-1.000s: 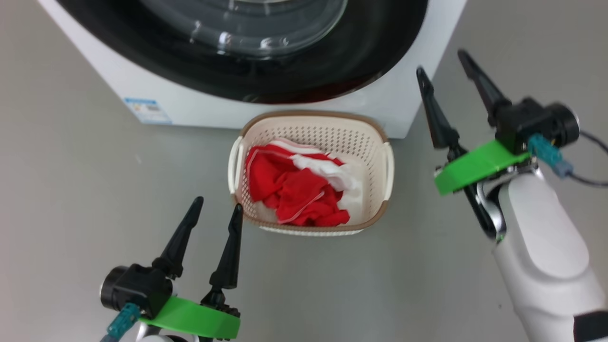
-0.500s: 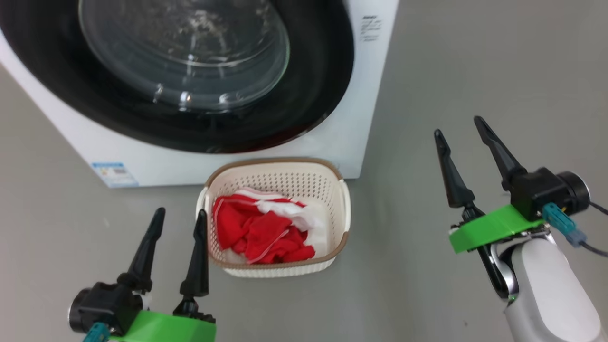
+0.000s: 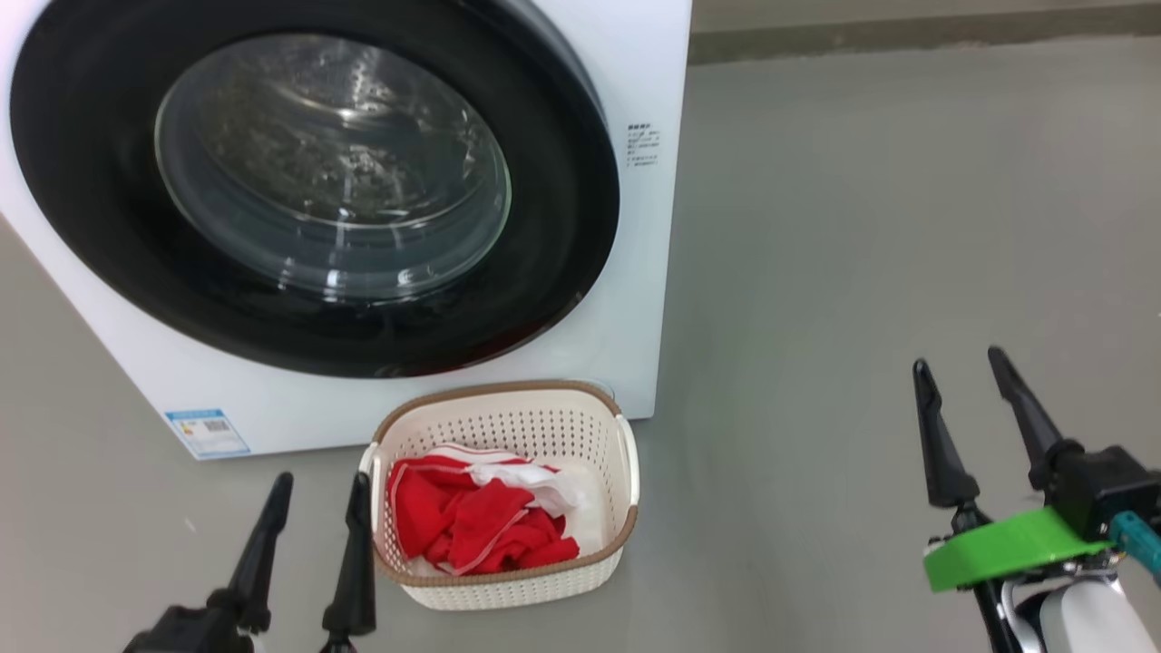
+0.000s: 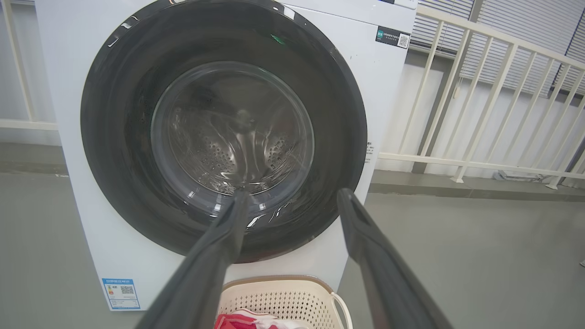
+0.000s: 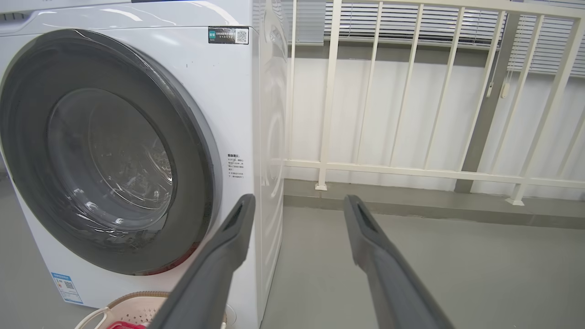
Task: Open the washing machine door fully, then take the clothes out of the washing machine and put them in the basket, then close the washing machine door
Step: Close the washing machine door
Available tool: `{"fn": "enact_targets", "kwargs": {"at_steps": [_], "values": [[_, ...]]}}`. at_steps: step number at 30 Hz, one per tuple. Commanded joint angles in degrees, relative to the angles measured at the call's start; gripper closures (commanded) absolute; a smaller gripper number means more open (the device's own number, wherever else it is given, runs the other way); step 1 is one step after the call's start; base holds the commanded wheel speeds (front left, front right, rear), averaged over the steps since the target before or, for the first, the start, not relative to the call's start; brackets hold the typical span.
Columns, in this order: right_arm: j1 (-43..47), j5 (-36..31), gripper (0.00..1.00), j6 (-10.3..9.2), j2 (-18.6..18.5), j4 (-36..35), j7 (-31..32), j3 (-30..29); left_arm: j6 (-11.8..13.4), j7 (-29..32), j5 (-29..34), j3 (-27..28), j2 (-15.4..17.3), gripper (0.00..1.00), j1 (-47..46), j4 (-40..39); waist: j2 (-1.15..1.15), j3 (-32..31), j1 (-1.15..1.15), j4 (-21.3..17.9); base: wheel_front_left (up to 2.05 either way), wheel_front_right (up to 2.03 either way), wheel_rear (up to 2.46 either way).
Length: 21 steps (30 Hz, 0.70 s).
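camera tilted up | left gripper [image 3: 323, 477], right gripper [image 3: 958, 357] spread, empty | clothes [image 3: 472, 526] in basket [image 3: 508, 424] | door [image 3: 562, 227] shut

A glossy black rim and clear, reflective glass are seen on the washing machine door [image 3: 331, 177], set in the smooth, shiny white casing of the washing machine [image 3: 639, 272]. The clothes [image 3: 472, 531], soft red cloth, are shown in the perforated cream plastic basket [image 3: 508, 589], rimmed in woven-look brown, on a matt grey floor [image 3: 862, 227].
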Motion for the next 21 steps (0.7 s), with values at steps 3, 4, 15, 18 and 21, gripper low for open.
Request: {"fn": "enact_targets", "kwargs": {"at_steps": [3,4,15,18,21], "values": [[1.08,0.94,0.0,-0.21,-0.06,-2.45,-0.21,2.16,-0.66,-0.46,1.03,2.39,0.6,0.0,0.81,-1.47,0.0,-2.01,0.0,-1.06,0.0,0.0,0.0],[1.69,0.86,0.0,-0.21,-0.06,-2.73,-0.21,2.44,-0.68,-0.46,1.0,2.39,0.6,0.0,1.27,-1.45,0.0,-2.32,0.0,-1.06,0.0,0.0,0.0],[7.55,-0.79,0.0,-0.21,-0.06,-5.56,-0.21,3.14,-0.24,-0.46,0.3,1.83,0.6,0.0,3.56,0.02,0.0,-4.37,0.0,-0.87,0.0,0.0,0.0],[8.47,-0.55,0.0,-0.21,-0.06,-5.77,-0.21,3.02,-0.15,-0.46,0.15,1.62,0.6,0.0,3.79,0.29,0.0,-4.75,0.0,-0.82,0.0,0.0,0.0],[9.01,-0.27,0.0,-0.21,-0.06,-5.91,-0.21,2.86,-0.03,-0.46,0.12,1.77,0.6,0.0,3.88,0.33,0.0,-4.9,0.0,-0.77,0.0,0.0,0.0]]}}
